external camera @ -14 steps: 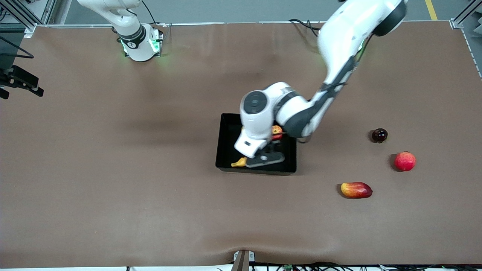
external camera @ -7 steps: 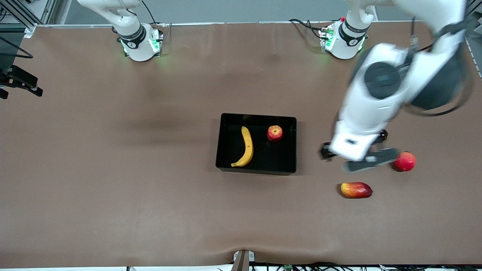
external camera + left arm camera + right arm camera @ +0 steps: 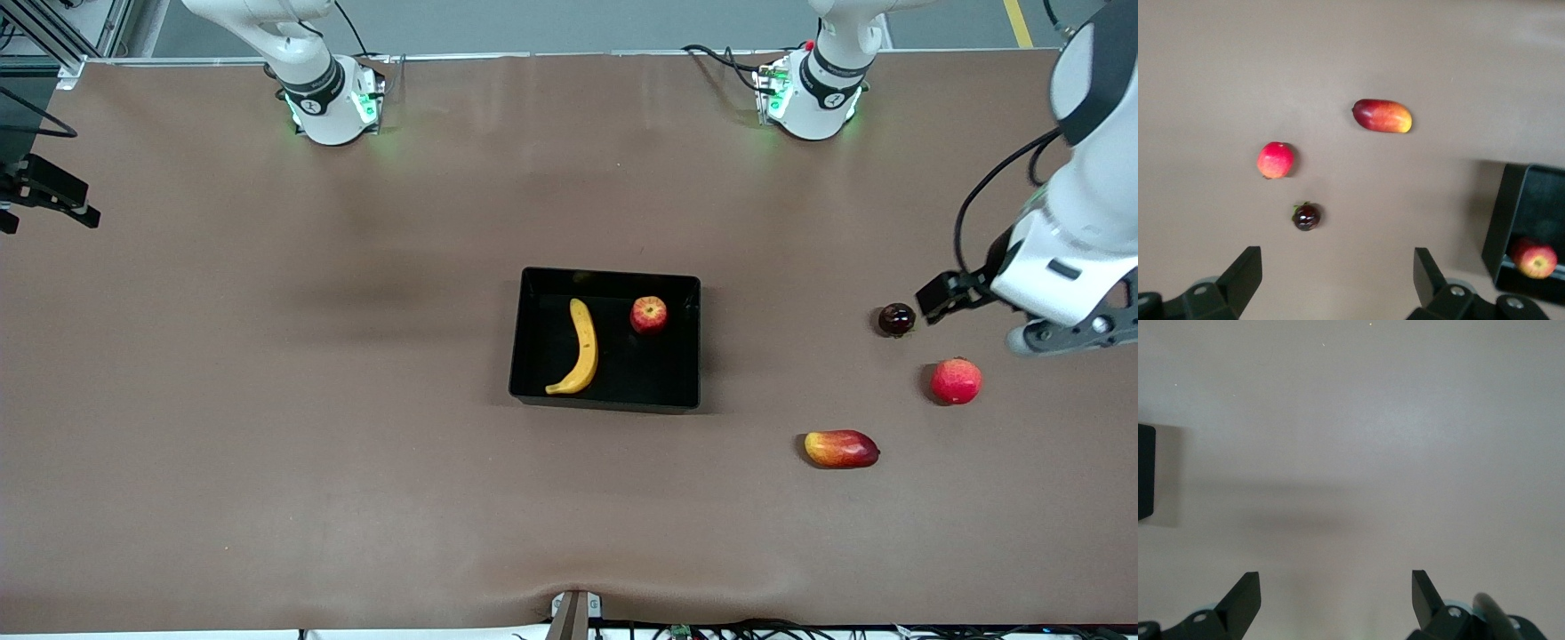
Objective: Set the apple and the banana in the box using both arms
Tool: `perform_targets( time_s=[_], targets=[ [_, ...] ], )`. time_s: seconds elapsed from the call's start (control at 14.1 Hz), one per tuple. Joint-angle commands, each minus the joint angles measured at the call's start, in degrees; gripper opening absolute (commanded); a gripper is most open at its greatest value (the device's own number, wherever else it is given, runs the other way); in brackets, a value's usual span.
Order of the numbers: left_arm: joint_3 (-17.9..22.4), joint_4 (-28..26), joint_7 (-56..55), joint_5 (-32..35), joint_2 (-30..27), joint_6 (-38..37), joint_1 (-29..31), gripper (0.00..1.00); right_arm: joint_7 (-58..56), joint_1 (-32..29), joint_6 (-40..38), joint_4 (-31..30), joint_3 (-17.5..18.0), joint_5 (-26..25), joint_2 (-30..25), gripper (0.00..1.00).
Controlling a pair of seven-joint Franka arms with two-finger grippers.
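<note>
The black box (image 3: 533, 391) sits mid-table. In it the yellow banana (image 3: 582, 348) lies lengthwise, and the small red apple (image 3: 649, 314) rests beside it, toward the left arm's end. My left gripper (image 3: 1062, 336) hangs open and empty in the air over the left arm's end of the table, well clear of the box. In the left wrist view its open gripper (image 3: 1338, 273) frames the three loose fruits, with a corner of the box (image 3: 1510, 213) and the apple (image 3: 1536, 259) at the edge. My right gripper (image 3: 1336, 597) is open over bare table; that arm waits.
Three loose fruits lie toward the left arm's end: a small dark fruit (image 3: 896, 318), a round red-pink fruit (image 3: 956, 380) and an elongated red-yellow fruit (image 3: 841, 448). My right gripper (image 3: 49, 191) juts in at the right arm's end.
The left arm has swung up and away from over the box to its own end of the table, uncovering the banana and apple in the box. The right arm has not moved.
</note>
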Motion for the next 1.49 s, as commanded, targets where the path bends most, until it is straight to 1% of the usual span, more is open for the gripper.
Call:
perform_targets(
  time_s=[0.0,0.07,0.14,0.21,0.43,0.5,0.64,0.71,1.42],
  targets=[
    [-0.4,-3.2,3.2,-3.6,-4.8,-1.4,2.4,1.0,0.2,-0.3,-0.4,1.0,0.2,-0.2,0.2,1.0],
    [0.4,-5.5,4.1,-6.1,-7.3,-1.3,2.7,1.0,0.2,-0.3,-0.5,1.0,0.2,-0.2,0.2,1.0],
    [2.9,-8.4,4.7,-7.3,-9.7,-0.4,2.0,1.0,0.2,-0.3,-0.5,1.0,0.2,-0.2,0.2,1.0],
    [5.2,-10.5,5.6,-8.1,-11.5,0.1,0.1,1.0,0.2,-0.2,-0.5,1.1,0.2,-0.2,0.2,1.0],
    [15.1,-15.1,6.7,-10.2,-15.7,0.1,-7.9,1.0,0.4,-0.2,-0.6,1.4,0.1,-0.2,0.2,1.0],
    [17.2,-15.8,6.7,-10.4,-16.5,0.1,-9.8,1.0,0.4,-0.3,-0.6,1.4,0.1,-0.2,0.2,1.0],
    [20.2,-17.3,6.7,-10.6,-18.1,-0.1,-13.2,1.0,0.4,-0.3,-0.6,1.4,0.1,-0.2,0.2,1.0],
    [21.0,-17.6,6.7,-10.6,-18.4,-0.1,-14.2,1.0,0.4,-0.3,-0.6,1.4,0.2,-0.2,0.2,1.0],
    [20.1,-17.5,6.7,-10.6,-18.2,-0.2,-14.4,1.0,0.4,-0.4,-0.6,1.4,0.1,-0.2,0.2,1.0]
  ],
)
